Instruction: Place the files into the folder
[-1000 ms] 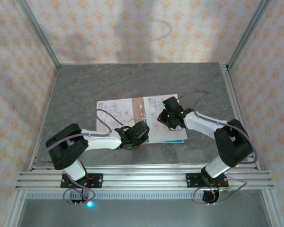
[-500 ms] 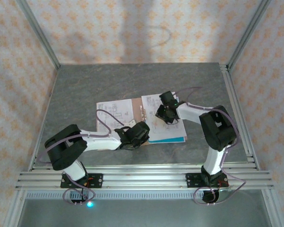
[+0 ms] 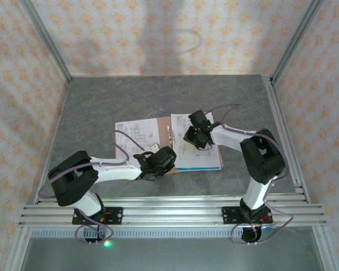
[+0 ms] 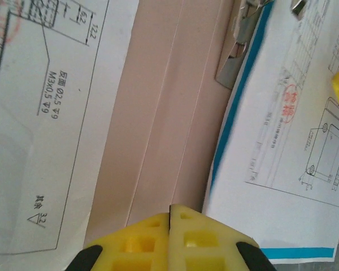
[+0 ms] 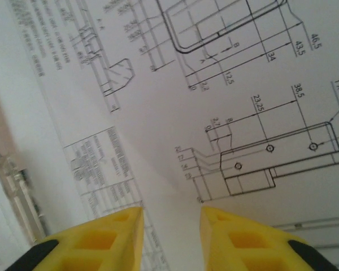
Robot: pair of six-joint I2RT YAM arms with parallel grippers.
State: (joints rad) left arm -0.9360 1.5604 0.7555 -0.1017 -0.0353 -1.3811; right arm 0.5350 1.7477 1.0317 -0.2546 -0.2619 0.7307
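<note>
Left pincer [image 4: 169, 212]: closed, empty, its tips over the folder [image 4: 152, 113] crease.
Right pincer [image 5: 170, 217]: fingers apart, gripping nothing.
Files [image 4: 282, 169]: straight under my right pincer, with the teal sheet [image 4: 237, 121] beneath; to the right of my left pincer.
Long axis: runs ahead, away from both pincers, parallel to the crease.
Nearer arm: the right one, I judge.

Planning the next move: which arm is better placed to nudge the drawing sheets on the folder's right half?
Probably right. The right gripper hangs, jaws apart, directly over the white sheet on that half; the left gripper is shut at the crease of the folder.
</note>
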